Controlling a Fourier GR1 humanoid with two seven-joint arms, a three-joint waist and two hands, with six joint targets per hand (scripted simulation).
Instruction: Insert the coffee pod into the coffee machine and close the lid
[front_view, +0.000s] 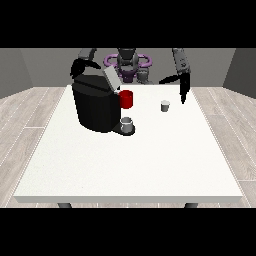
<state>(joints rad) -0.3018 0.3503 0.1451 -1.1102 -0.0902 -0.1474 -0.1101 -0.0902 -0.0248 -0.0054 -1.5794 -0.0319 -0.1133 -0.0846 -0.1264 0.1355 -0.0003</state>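
Small pale coffee pod (165, 105) stands alone on the smooth white table (130, 165).
Boxy black coffee machine (96, 106), lid (111, 78) raised; hand at the view's right (182, 86) hangs straight-fingered near the pod; the hand at the view's left (79, 65): cannot tell.

On the one worktop (150, 170) stand one black coffee machine (95, 107) with a red pod holder, one grey cup (127, 125) and one small coffee pod (165, 105).
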